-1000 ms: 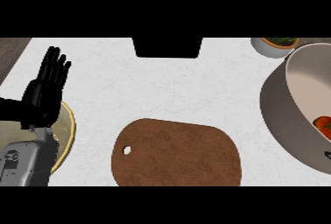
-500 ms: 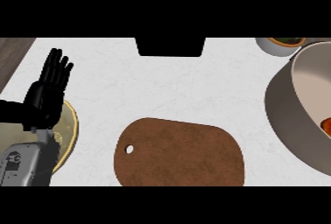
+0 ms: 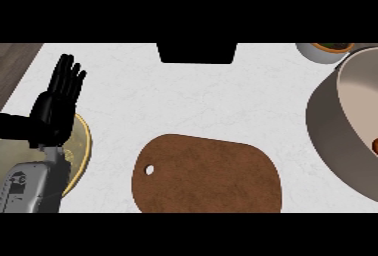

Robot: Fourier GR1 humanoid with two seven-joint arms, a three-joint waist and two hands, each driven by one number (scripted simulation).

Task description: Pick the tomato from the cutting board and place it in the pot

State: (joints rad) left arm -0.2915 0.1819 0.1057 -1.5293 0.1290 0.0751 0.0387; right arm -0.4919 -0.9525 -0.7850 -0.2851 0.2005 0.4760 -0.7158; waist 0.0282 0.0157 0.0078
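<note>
The tomato (image 3: 374,145) shows only as a small red sliver at the 3 o'clock edge, already inside the pot (image 3: 336,135). The cutting board (image 3: 210,175), at 6 o'clock, carries nothing. The left hand (image 3: 57,102) rests at 9 o'clock, well apart from the pot, fingers straight and holding nothing. The right hand is not visible.

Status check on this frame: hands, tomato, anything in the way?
Left hand open, resting at left. Right hand not in view. Cutting board bare; red sliver at pot's right edge, likely tomato. Nothing blocking.
</note>
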